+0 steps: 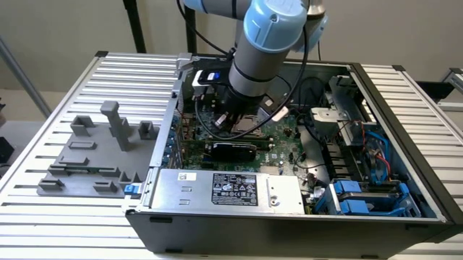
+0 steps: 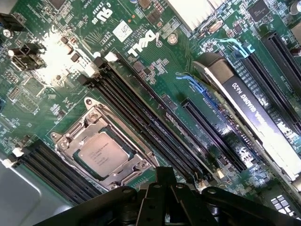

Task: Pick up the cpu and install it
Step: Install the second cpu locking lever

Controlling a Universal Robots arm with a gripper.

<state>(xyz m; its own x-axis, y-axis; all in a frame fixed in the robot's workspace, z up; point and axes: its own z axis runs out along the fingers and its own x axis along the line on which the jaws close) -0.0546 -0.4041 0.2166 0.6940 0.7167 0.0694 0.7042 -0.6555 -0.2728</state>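
The cpu (image 2: 99, 153), a small square chip with a pale silver top, lies flat inside the metal socket frame (image 2: 70, 136) on the green motherboard (image 2: 155, 61). My gripper (image 2: 162, 188) hangs just above the board, a short way off the socket, with nothing visibly held. In the exterior view my gripper (image 1: 235, 118) reaches down into the open computer case (image 1: 289, 227), right over the socket area, and the chip there is visible beside it.
Black memory slots (image 2: 141, 117) run beside the socket, and a graphics card (image 2: 249, 101) stands further along. On the exterior view's left lies a grey fixture plate with blocks (image 1: 94, 157). A power supply (image 1: 224, 189), cables (image 1: 318, 135) and blue drive bays (image 1: 365, 197) crowd the case.
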